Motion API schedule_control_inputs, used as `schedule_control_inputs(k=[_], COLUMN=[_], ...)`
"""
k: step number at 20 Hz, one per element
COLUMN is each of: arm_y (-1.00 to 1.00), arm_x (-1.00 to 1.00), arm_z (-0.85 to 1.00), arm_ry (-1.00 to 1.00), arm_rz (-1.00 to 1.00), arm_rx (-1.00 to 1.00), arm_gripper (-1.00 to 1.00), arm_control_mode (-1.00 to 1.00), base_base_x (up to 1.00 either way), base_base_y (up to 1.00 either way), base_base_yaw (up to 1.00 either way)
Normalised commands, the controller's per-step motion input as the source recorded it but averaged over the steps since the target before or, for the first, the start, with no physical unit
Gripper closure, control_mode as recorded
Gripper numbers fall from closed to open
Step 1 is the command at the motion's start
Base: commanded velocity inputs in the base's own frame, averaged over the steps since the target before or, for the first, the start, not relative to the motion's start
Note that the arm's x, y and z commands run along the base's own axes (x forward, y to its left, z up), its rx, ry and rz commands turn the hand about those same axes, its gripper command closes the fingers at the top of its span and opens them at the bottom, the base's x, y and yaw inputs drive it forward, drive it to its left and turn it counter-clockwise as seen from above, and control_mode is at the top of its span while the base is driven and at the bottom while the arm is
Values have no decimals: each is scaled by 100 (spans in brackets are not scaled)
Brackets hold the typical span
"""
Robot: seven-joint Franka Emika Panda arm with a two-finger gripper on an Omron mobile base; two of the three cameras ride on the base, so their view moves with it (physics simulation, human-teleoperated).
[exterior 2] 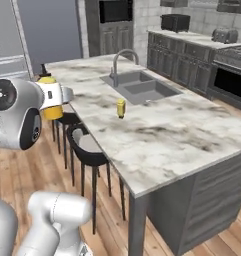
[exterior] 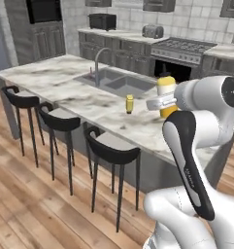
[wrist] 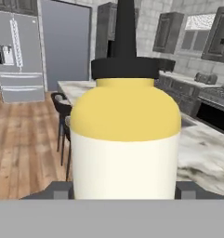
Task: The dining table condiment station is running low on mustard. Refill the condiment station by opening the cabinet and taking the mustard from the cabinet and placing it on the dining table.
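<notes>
My gripper [wrist: 125, 191] is shut on the mustard [wrist: 125, 139], a yellow squeeze bottle with a paler lower body, a dark collar and a pointed dark nozzle. It stands upright in the air. The mustard [exterior: 166, 92] hangs beside the arm's white wrist, on the stool side of the dining table [exterior: 65, 80]. From the right, the mustard [exterior 2: 50, 97] floats left of the dining table [exterior 2: 167, 132], above the stools. A small yellow container [exterior: 129, 103] stands on the marbled top near the sink. Dark grey wall cabinets [wrist: 171, 30] hang at the back; which is the task's cabinet I cannot tell.
Three black bar stools [exterior: 111, 151] line the table's near side. A grey sink [exterior: 119, 82] with a curved faucet [exterior: 100, 61] is set in the top. A stove [exterior: 179, 48] and a toaster [exterior: 152, 31] stand along the back counter. A fridge [wrist: 18, 51] stands far left.
</notes>
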Motion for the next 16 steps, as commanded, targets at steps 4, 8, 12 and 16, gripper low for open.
schedule_control_inputs(k=[4,8,12,16], arm_y=[0,0,0,0], arm_x=[0,0,0,0], arm_z=[0,0,0,0], arm_ry=[0,0,0,0], arm_rz=[0,0,0,0], arm_rx=[0,0,0,0], arm_gripper=[100,100,100,100], arm_control_mode=[100,100,100,100], base_base_x=[2,0,12,27], base_base_y=[55,43,34,31], base_base_yaw=[-34,-34,-34,-34])
